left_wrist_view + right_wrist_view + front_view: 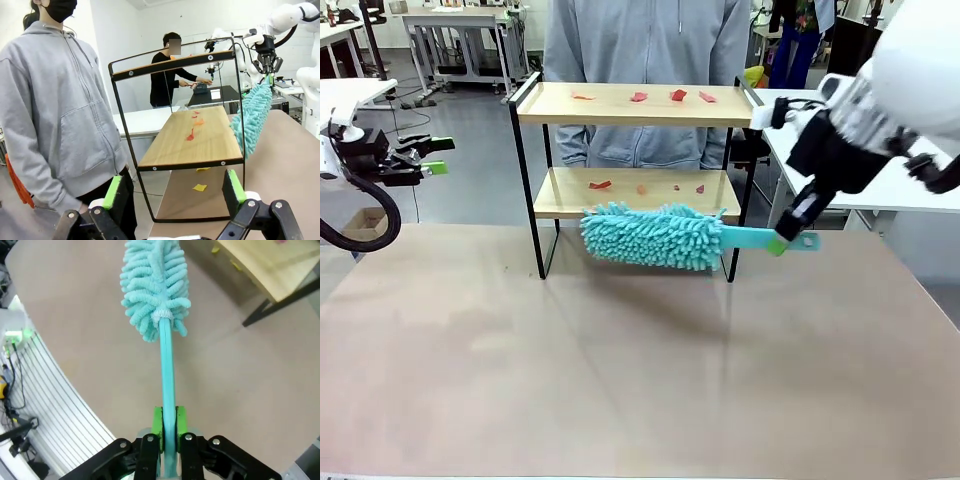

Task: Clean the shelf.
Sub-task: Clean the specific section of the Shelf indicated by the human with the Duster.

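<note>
Duster (655,237) is hanging crosswise in front of the shelf (620,105), and I am gripping it with my right gripper (782,243), pads clenched flat on the thin handle (166,365) close to its far end. My left gripper (172,192) is hovering off the left side of the table (620,380), jaws spread wide and grasping nothing, looking at the shelf end-on.

That shelf is standing at the far middle of the table, right in front of the person (645,60). Red scraps (678,96) are lying on both boards, and yellow bits (199,187) are lying on the table beneath. The fluffy head (252,117) is sitting level with the front edge of the lower board (200,145); I cannot tell whether it is touching.

I am judging the shelf as light and easy to shove: thin wire legs, nothing pinning it down, so a hard sweep could be sliding or tipping it toward the person. If it needs steadying, the black top rail or a corner post is looking like the place to take hold, not the smooth boards. The duster is soft and floppy at the head, stiff and probably slick at the handle, and gripping so near the end is giving it a long lever to twist in my pads. The scraps are looking featherlight and likely to flick off at a brush.
</note>
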